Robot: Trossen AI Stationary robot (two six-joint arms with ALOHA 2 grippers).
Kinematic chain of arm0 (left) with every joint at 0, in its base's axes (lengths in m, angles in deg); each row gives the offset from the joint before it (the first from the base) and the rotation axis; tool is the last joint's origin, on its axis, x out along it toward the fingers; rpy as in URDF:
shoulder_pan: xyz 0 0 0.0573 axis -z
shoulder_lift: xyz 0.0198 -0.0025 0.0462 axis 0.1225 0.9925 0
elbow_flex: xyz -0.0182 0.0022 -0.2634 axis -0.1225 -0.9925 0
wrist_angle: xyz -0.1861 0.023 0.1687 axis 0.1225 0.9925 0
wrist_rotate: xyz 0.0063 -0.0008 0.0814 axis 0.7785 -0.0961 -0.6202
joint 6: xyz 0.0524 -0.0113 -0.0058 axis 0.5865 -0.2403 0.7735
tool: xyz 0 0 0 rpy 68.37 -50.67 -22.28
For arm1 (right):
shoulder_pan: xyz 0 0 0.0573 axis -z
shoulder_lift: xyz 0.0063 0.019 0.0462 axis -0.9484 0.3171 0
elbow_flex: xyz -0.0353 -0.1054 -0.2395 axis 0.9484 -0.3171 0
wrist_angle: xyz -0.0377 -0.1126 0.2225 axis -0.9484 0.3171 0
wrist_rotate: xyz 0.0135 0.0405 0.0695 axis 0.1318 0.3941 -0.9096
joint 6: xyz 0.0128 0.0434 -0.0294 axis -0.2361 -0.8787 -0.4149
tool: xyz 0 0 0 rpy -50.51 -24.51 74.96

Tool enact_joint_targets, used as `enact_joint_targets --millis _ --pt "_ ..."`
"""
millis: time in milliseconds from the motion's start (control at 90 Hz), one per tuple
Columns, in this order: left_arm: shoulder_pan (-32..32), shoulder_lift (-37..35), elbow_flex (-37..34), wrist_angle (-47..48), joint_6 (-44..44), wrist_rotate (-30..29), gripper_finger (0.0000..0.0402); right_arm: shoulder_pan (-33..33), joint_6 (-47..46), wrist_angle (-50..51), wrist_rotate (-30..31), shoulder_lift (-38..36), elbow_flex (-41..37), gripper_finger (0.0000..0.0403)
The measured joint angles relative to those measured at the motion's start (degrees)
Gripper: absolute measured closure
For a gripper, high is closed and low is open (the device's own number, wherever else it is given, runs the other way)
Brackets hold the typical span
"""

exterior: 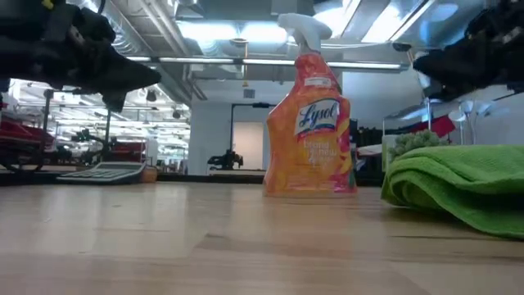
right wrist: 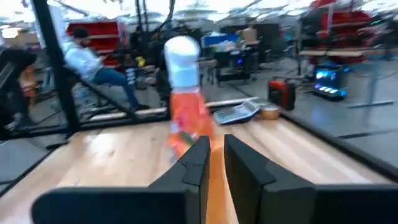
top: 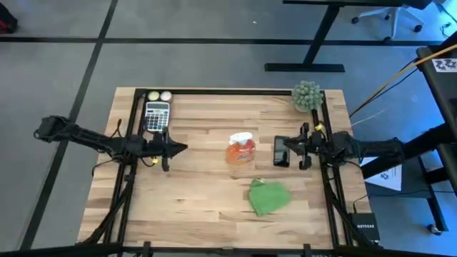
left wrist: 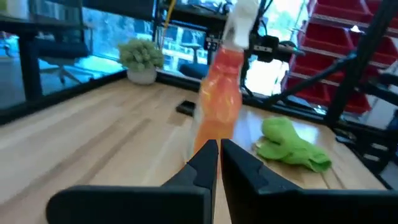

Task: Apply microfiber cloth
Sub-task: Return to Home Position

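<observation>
Table [top: 200, 207]: left gripper [left wrist: 218, 149] over its left side, right gripper [right wrist: 216, 143] over its right, both pinched nearly closed and empty. Bottle [top: 240, 149] stands mid-table. The cloth [top: 268, 198] lies bunched near it, apart, nearer the right arm, and the phone [top: 280, 152] lies just beside the bottle.

The high view looks straight down on the whole table [top: 200, 207]. The low view looks level across it. The 2 wrist views face each other; all 4 share the spray bottle [top: 240, 150].
</observation>
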Motion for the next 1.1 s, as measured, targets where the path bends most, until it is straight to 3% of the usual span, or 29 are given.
enact_joint_targets --millis 144,244,444,656,867,1100 --pt "-0.6 -5.5 0.0 13.6 -2.8 0.6 0.0401 6.5 -1.6 3.0 -14.4 0.1 0.0 0.0370" --pt "-0.4 -10.1 0.0 23.9 -6.8 -0.8 0.0401 8.0 -1.6 1.6 -18.6 0.0 0.0 0.0370" --pt "1.1 -21.0 0.0 30.7 -5.6 -1.1 0.0401 8.2 -1.3 2.0 -17.1 0.0 0.0 0.0370" --pt "1.2 -31.5 0.0 31.6 0.1 -1.0 0.0401 8.1 -2.4 3.0 -12.0 0.0 0.0 0.0370" --pt "1.1 -33.0 0.0 31.5 2.6 -3.4 0.0401 8.1 -7.4 3.9 -6.9 0.0 0.0 0.0370" --pt "1.1 -33.1 0.0 31.2 2.6 -6.5 0.0401 8.1 -3.7 3.9 -6.7 0.0 0.0 0.0370"
